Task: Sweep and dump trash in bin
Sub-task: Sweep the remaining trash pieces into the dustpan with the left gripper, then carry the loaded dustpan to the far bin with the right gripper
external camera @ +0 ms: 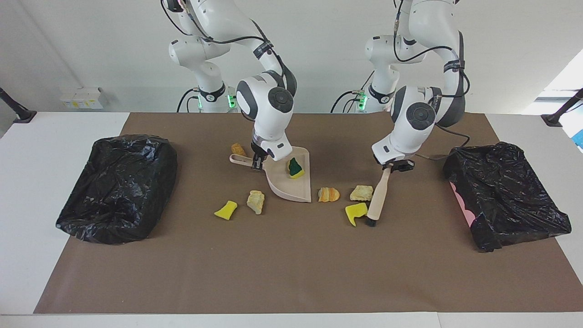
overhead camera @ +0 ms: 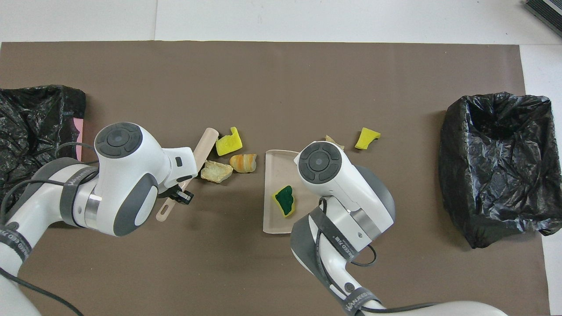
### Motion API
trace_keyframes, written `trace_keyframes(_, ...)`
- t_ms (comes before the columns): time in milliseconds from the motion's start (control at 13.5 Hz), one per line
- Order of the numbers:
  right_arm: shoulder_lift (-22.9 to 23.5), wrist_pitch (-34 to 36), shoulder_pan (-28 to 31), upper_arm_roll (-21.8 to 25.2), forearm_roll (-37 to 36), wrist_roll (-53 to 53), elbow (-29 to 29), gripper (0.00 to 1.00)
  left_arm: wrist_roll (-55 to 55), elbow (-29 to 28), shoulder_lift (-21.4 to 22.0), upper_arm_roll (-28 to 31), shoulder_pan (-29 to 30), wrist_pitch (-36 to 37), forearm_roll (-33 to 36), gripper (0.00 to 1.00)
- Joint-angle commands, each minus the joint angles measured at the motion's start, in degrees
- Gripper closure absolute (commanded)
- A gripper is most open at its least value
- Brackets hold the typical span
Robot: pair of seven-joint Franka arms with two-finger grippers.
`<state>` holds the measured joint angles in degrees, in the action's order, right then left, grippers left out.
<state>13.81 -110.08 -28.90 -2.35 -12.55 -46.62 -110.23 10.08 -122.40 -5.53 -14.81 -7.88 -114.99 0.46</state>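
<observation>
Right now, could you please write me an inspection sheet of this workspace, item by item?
Surface: brown mat over a white table.
Job's things: green-topped sponge lies in the dustpan; six scraps lie on the mat; brush touches the yellow piece.
Clutter: nothing seen.
Grippers: left pincer shut on the brush handle; right pincer shut on the dustpan handle.
Cables: black leads hang along both arms.
Surroundings: one black-bagged bin at each table end; white wall.
</observation>
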Motion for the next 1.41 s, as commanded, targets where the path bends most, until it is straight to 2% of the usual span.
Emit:
trace_keyframes(0,-1.0,-0.1,-0.6,-0.2,-0.3,2.5,-1.2,1.00,-0.2,-4.8,4.4,-3.5,-0.6,0.1,-2.0,1.00)
trace_keyframes(520,-0.7,-0.7,-0.5,-0.2,1.1,2.6,-1.5,1.00,-12.1,-5.2,5.5,-13.4,-0.6,-0.1,-11.3,1.00)
trace_keyframes(743,-0.7,-1.2,-0.3,-0.2,1.1,2.6,-1.8,1.00,-14.7,-4.2,5.4,-13.8,-0.5,0.9,-18.6,1.00)
trace_keyframes(891,-0.7,-1.3,-0.1,-0.2,1.1,2.5,-2.0,1.00,-16.8,-2.3,5.4,-13.8,-0.5,2.4,-19.6,1.00)
trace_keyframes(1114,-0.8,-1.3,0.0,-0.2,1.6,2.5,-2.0,1.00,-26.7,-1.4,5.2,-13.8,-0.6,2.3,-20.2,1.00)
trace_keyframes(1337,-0.8,-1.3,0.0,-0.2,1.8,2.5,-2.0,1.00,-27.1,-0.4,7.5,-13.0,-0.3,3.3,-20.0,1.00)
